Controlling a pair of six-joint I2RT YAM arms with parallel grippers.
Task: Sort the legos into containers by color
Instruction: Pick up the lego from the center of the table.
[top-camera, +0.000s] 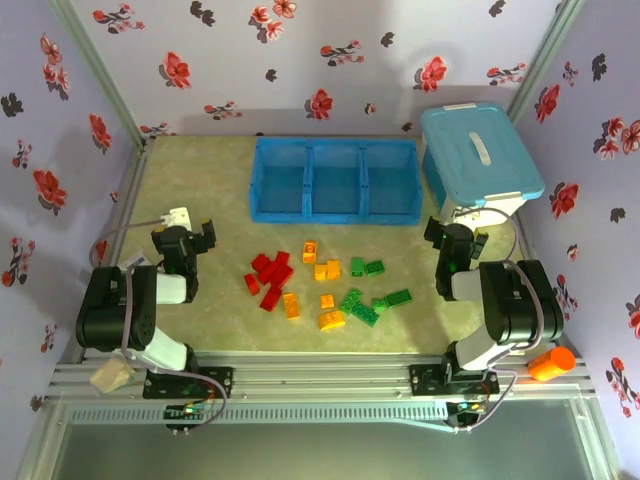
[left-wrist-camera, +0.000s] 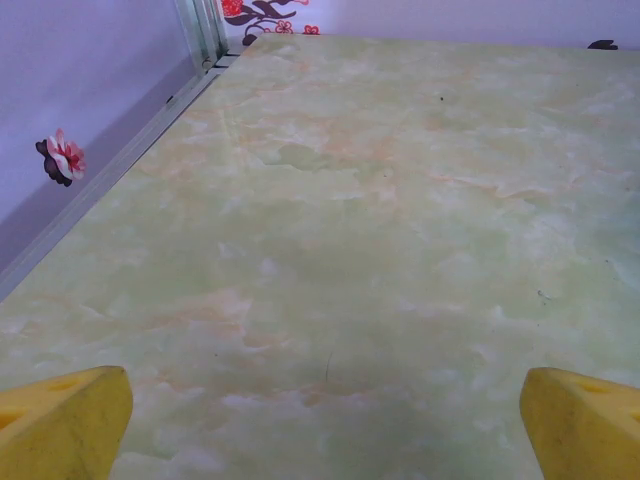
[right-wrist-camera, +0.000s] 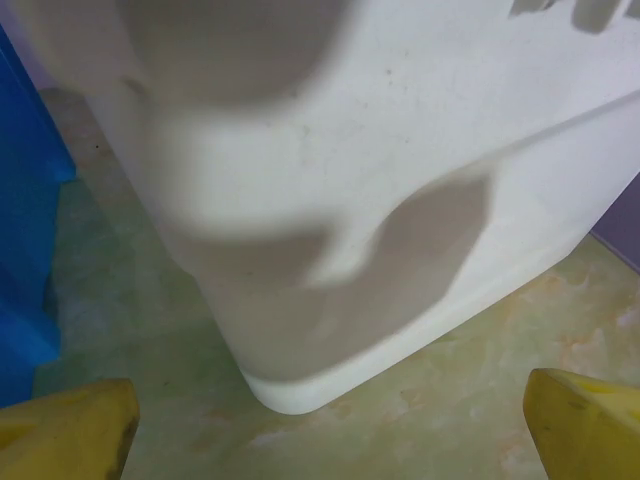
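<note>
Several legos lie loose at the table's middle: red ones (top-camera: 272, 277) on the left, orange-yellow ones (top-camera: 326, 270) in the centre, green ones (top-camera: 372, 300) on the right. The blue tray (top-camera: 334, 209) with three empty compartments stands behind them. My left gripper (top-camera: 192, 237) rests left of the pile, open, its yellow fingertips (left-wrist-camera: 60, 425) wide apart over bare table. My right gripper (top-camera: 455, 238) rests right of the pile, open, with yellow fingertips (right-wrist-camera: 585, 425) spread. It faces the white base of the tub (right-wrist-camera: 330, 200) close ahead.
A light-blue lidded tub (top-camera: 478, 150) with a white handle stands at the back right, beside the tray. The tray's blue wall (right-wrist-camera: 25, 230) is at the right wrist view's left edge. An orange object (top-camera: 551, 362) lies off the table's right front corner. Floral walls enclose the table.
</note>
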